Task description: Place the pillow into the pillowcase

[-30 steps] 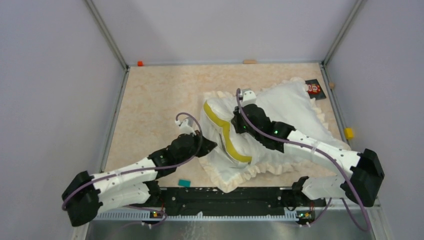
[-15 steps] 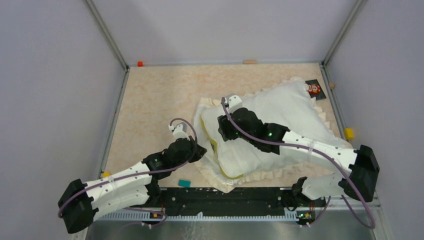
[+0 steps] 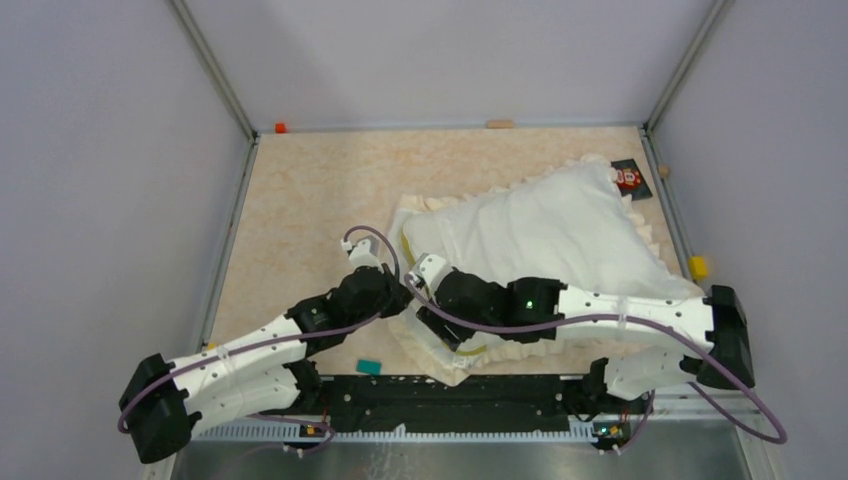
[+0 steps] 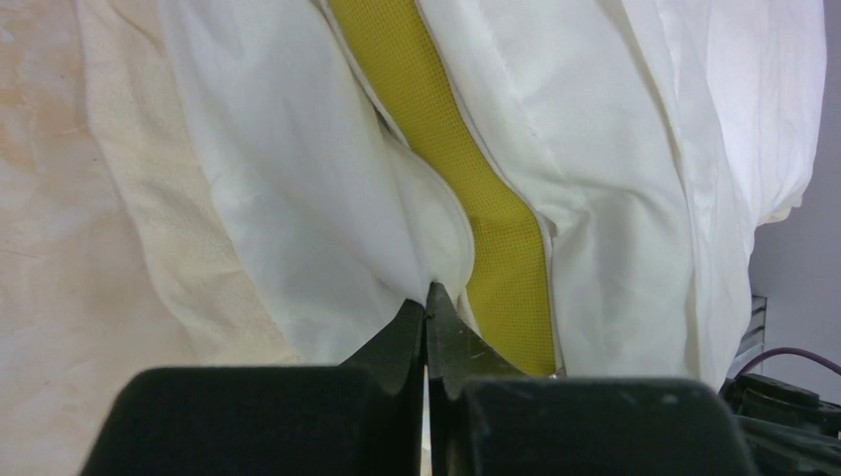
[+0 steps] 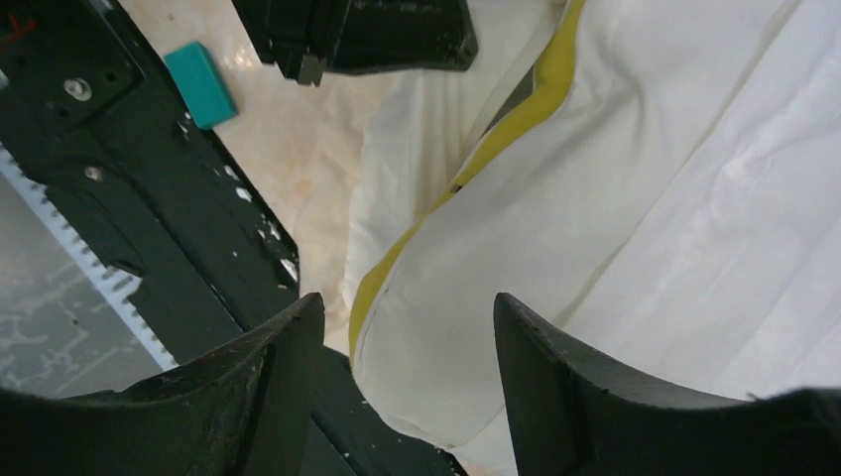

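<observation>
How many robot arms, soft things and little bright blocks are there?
Robot arms: 2, left arm and right arm.
Soft things: 2, pillow and pillowcase.
Little bright blocks: 3, teal block, orange block, yellow block.
Total: 7.

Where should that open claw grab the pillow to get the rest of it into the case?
Probably the yellow band on the pillow's bare near-left end, which pokes out of the pillowcase. The band forms a thin ridge, while the rest is plump or covered. The right gripper, jaws open, should come from above and straddle the band. The left gripper pinches the pillowcase beside it.
</observation>
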Robot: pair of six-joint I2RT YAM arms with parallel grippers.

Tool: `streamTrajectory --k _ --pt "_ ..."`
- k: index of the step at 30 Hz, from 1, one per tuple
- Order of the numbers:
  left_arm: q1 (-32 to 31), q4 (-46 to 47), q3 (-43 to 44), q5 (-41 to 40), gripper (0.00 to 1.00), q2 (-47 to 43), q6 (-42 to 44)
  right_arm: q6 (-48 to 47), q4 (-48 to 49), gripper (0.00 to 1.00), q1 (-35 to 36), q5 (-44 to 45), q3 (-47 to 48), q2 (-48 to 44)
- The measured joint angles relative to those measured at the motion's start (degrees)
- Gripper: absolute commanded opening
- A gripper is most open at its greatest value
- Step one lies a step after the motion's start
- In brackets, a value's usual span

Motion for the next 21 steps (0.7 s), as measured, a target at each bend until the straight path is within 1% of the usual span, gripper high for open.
streamTrajectory --k 5,7,8,9,11,12,16,21 --pt "0.11 -1.11 1.01 -0.02 0.0 0.2 0.7 0.0 -3.23 0.63 1.57 1.95 -0.44 4.74" --pt "0.11 -1.42 1.53 0.0 0.0 0.2 0.92 0.0 -3.65 0.6 1.79 2.97 -0.44 6.58" --pt "0.11 -1.6 1.68 -0.02 0.0 0.2 1.03 0.02 -3.74 0.54 1.88 3.82 -0.44 7.61" --pt "0.11 -1.92 1.95 0.0 0.0 0.2 1.27 0.11 -3.91 0.42 1.92 4.74 -0.42 8.59" --pt "0.13 -2.45 2.23 0.0 0.0 0.15 1.6 0.42 -4.37 0.09 2.03 6.95 -0.39 10.45" --pt "0.17 -2.75 2.27 0.02 0.0 0.15 1.75 0.5 -4.61 0.0 1.97 7.87 -0.37 11.34" --pt "0.46 -3.67 2.34 0.68 0.0 -0.35 2.64 1.68 -5.62 0.0 0.02 9.14 1.22 13.35" --pt "0.85 -4.17 4.66 2.27 0.0 -1.31 5.14 3.72 -5.81 0.0 -7.23 8.17 7.13 13.99"
